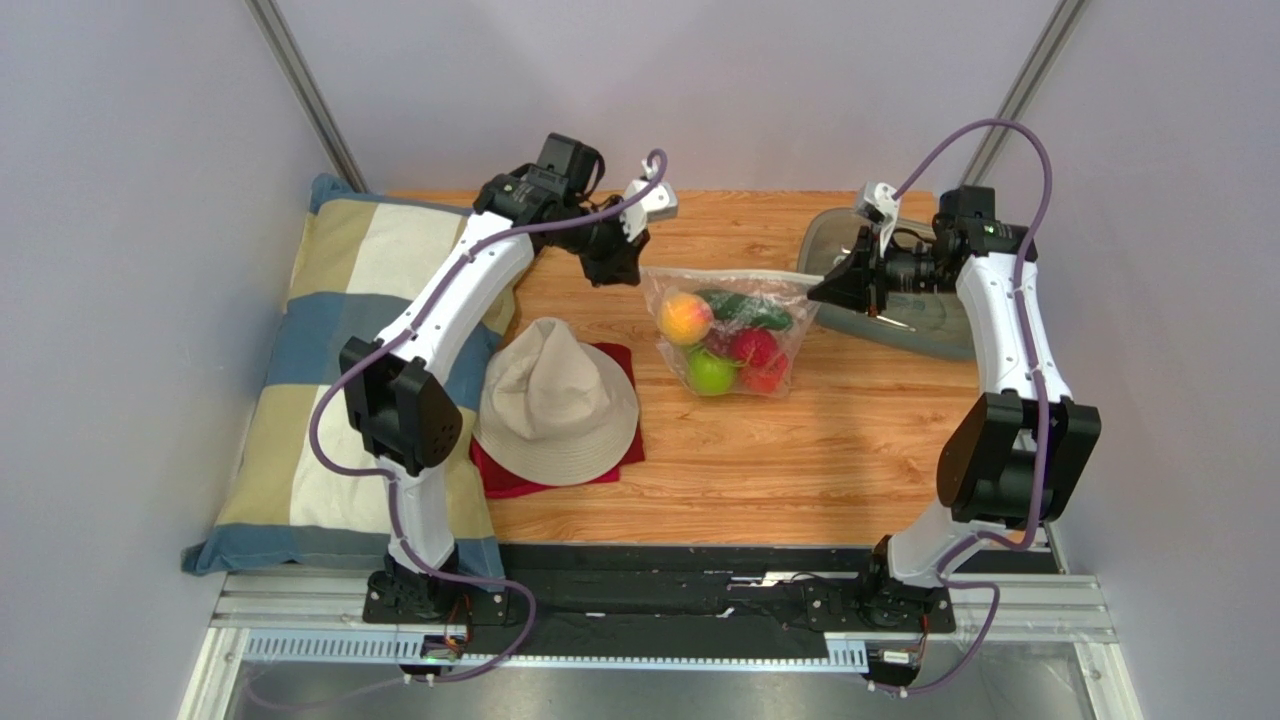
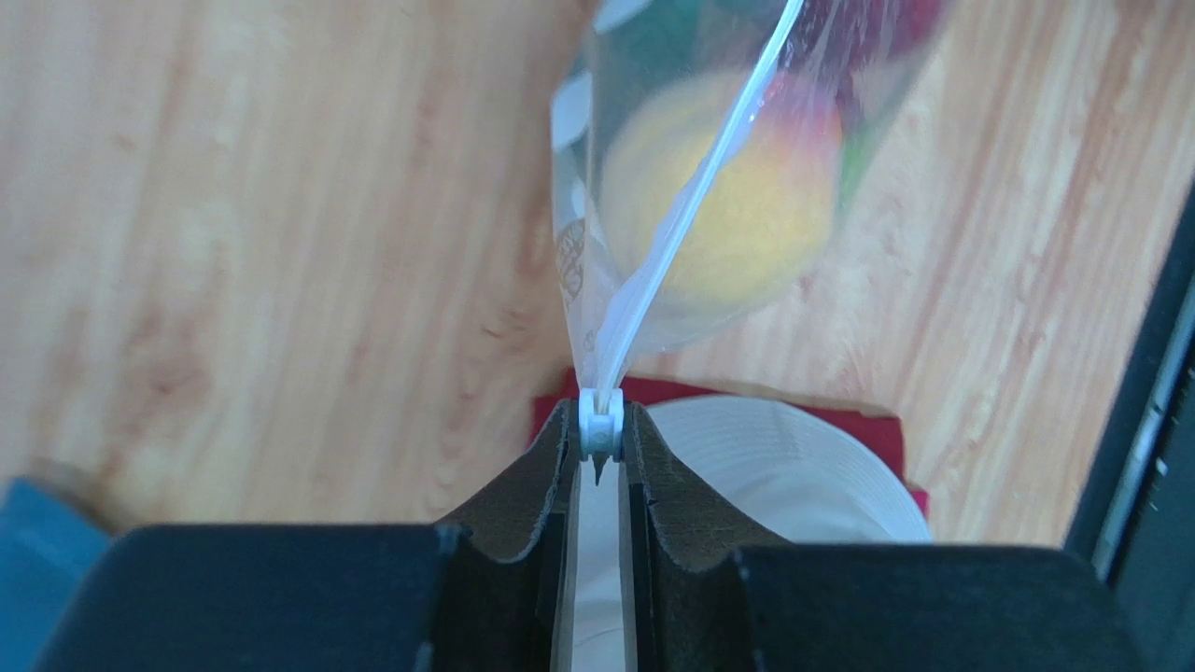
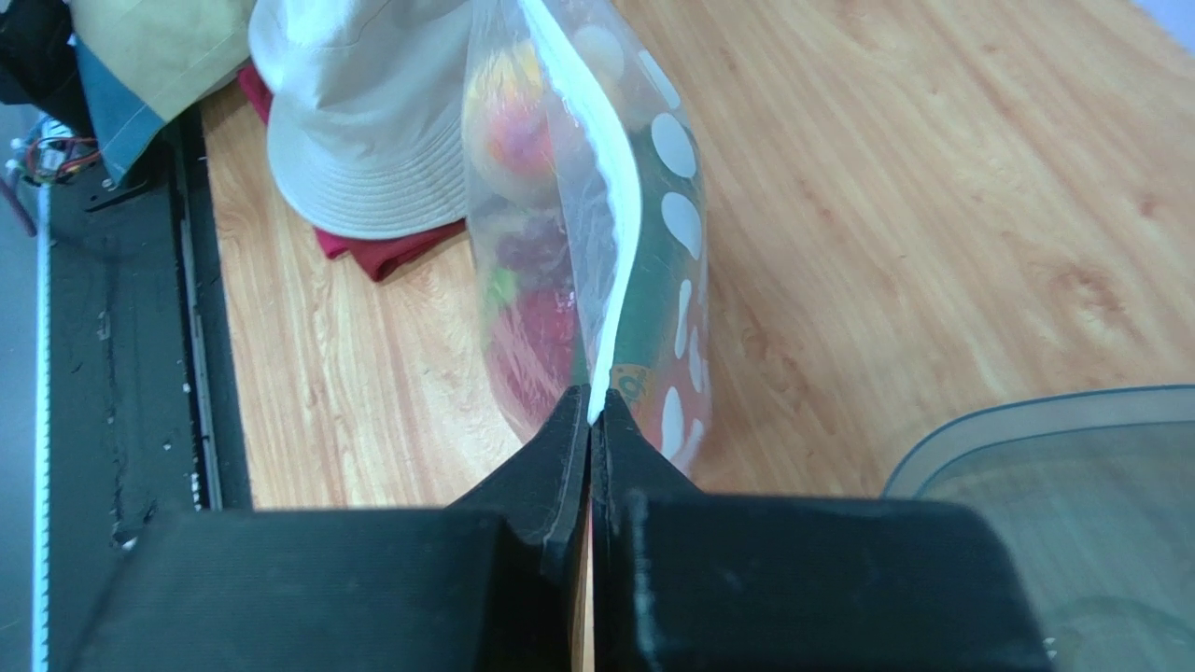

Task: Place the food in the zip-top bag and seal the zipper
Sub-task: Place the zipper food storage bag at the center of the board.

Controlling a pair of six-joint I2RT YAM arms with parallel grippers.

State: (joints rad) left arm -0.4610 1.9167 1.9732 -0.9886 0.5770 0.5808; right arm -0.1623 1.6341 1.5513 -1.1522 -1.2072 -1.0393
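Sealing step, overhead view: the food (image 1: 724, 348) looks to be all inside the zip-top bag (image 1: 732, 300), so I judge that only the zipper closure is left.
Overhead risk: pulling the two arms further apart could tear a corner free. The loaded bag would then sag and roll fruit across the worktop (image 1: 781, 465).
Overhead position: the bag hangs above mid-worktop with its mouth edge on the far side. The left fingers (image 1: 633, 267) are at its left corner and the right fingers (image 1: 824, 290) at its right. The grey tray (image 1: 924, 323) sits further right, and the hat (image 1: 556, 398) near left.
Left wrist risk: only a sliver of plastic is gripped, so a sideways tug could slip it out.
Left wrist position: the left fingers (image 2: 572, 448) are closed tight on a small white piece at the end of the zipper (image 2: 701, 182). The strip runs away from the tips, with a yellow-orange ball (image 2: 730, 210) beyond it.
Right wrist risk: I cannot tell whether the strip is pressed shut along its whole length. An unpressed stretch would leave a gap.
Right wrist position: the right fingers (image 3: 572, 420) are clamped with no gap on the bag's corner. The white zipper edge (image 3: 606, 252) rises straight from the tips, with fruit to its left.
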